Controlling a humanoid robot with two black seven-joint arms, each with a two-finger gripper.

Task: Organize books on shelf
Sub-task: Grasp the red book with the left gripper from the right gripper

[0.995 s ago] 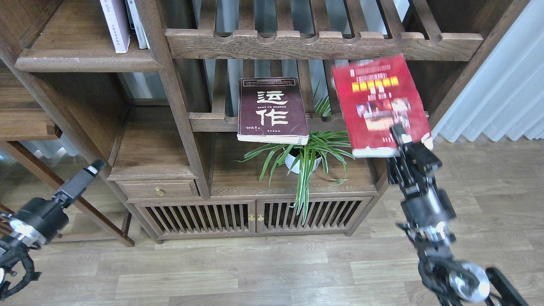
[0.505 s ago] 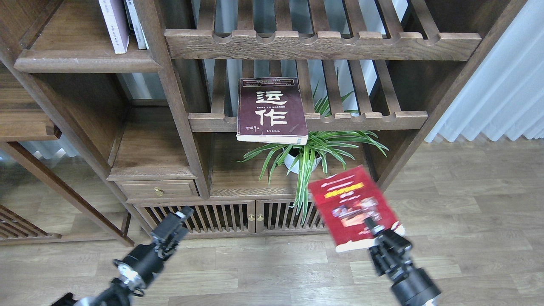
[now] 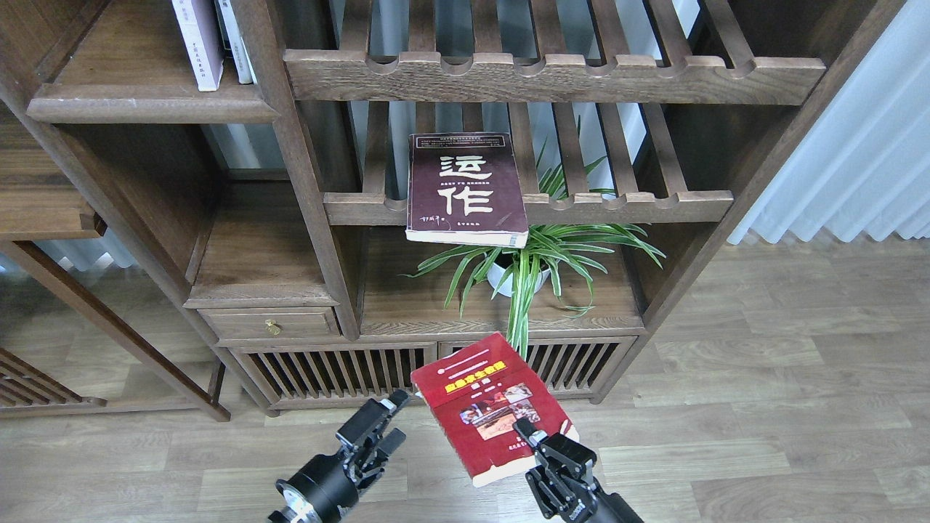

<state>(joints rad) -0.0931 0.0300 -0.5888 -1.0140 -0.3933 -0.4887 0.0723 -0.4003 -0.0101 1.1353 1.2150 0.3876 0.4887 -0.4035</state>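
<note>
A big dark brown bookcase (image 3: 305, 181) fills the far half of the scene, standing on a grey-brown plank floor (image 3: 763, 378); white pleated curtains (image 3: 857, 145) hang at the far right. Two slatted racks with notched front rails cross its middle, the upper rack (image 3: 552, 76) above the lower rack (image 3: 538, 207). At the far left, a solid plank shelf (image 3: 145, 109) carries a white book with a lavender band (image 3: 196, 43), standing upright beside another pale volume. Below sit a small drawer with a brass knob (image 3: 272, 327) and a cabinet with slatted doors (image 3: 349, 370).

The maroon book (image 3: 466, 187) with white characters lies flat on the lower rack, its near edge overhanging the rail. Beneath it, a spider plant in a white pot (image 3: 519, 272) stands on the cabinet top.

Near the bottom centre, the red book (image 3: 487, 403) is held cover up and tilted, in front of the cabinet doors, above the floor. The right end effector (image 3: 541, 447) pinches its near right corner. The left end effector (image 3: 378, 428) hangs just left of the red book, fingers wide open, holding nothing and not touching the book.
</note>
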